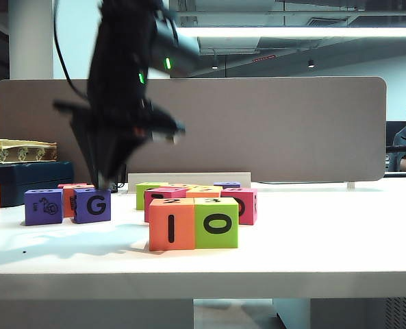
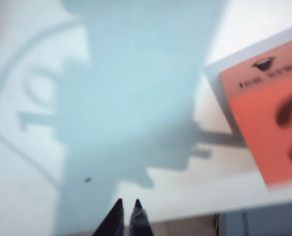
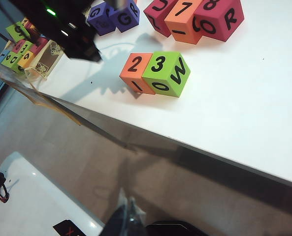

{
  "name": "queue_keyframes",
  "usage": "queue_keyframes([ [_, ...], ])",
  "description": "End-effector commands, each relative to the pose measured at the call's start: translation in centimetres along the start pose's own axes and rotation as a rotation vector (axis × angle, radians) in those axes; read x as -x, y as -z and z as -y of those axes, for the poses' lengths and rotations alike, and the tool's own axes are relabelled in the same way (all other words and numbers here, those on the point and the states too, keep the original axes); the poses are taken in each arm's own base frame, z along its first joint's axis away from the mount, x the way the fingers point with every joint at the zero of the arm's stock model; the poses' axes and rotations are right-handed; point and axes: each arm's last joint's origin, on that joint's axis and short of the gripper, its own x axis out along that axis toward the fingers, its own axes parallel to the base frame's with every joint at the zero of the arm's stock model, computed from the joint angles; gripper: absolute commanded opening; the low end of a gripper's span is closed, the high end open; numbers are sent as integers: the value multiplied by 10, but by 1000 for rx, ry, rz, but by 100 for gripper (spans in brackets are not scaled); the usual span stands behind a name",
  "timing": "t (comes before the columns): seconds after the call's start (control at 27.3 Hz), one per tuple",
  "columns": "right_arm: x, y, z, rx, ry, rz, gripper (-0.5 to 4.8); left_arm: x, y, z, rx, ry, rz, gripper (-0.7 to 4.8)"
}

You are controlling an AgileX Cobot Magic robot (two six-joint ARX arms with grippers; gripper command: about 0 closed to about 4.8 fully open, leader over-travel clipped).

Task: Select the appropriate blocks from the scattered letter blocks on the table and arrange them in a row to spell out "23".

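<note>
Sitting flush side by side near the front edge of the table (image 1: pixel 339 253), the orange block (image 3: pixel 135 72) and the lime green block (image 3: pixel 166 73) read "23" across their tops — a row running along that edge. The left gripper (image 1: pixel 107 179), jaws clenched on nothing, hangs up and to their left, near the purple "G" cube (image 1: pixel 92 205). The right gripper (image 3: pixel 127 206) — pinched, empty — waits higher than the table top, well apart.

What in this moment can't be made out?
Exterior view: left gripper, shut beside the G cube, is motion-blurred; digits atop the orange cube and green cube are edge-on.
Left wrist view: picture edge cuts off a blurred orange face.
Right wrist view: right gripper, higher than the table top, is dark; jaws unclear.
</note>
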Motion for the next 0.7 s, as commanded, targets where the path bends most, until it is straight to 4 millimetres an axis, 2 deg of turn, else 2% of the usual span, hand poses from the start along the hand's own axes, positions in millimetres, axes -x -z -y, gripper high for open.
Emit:
queue_keyframes([
  [0.04, 0, -1, -1, 11, -4, 9, -1, 25, 7, -7, 12, 7, 94, 17],
  [0.29, 0, -1, -1, 11, -4, 8, -1, 82, 37, -23, 54, 71, 379, 17],
  [0.48, 0, -1, 0, 10, -4, 8, -1, 105, 68, -34, 77, 94, 533, 17],
  [0.62, 0, -1, -1, 10, -5, 8, -1, 107, 116, -45, 92, 107, 619, 17],
  [0.7, 0, -1, -1, 5, -8, 2, -1, 103, 149, -51, 110, 110, 674, 18],
])
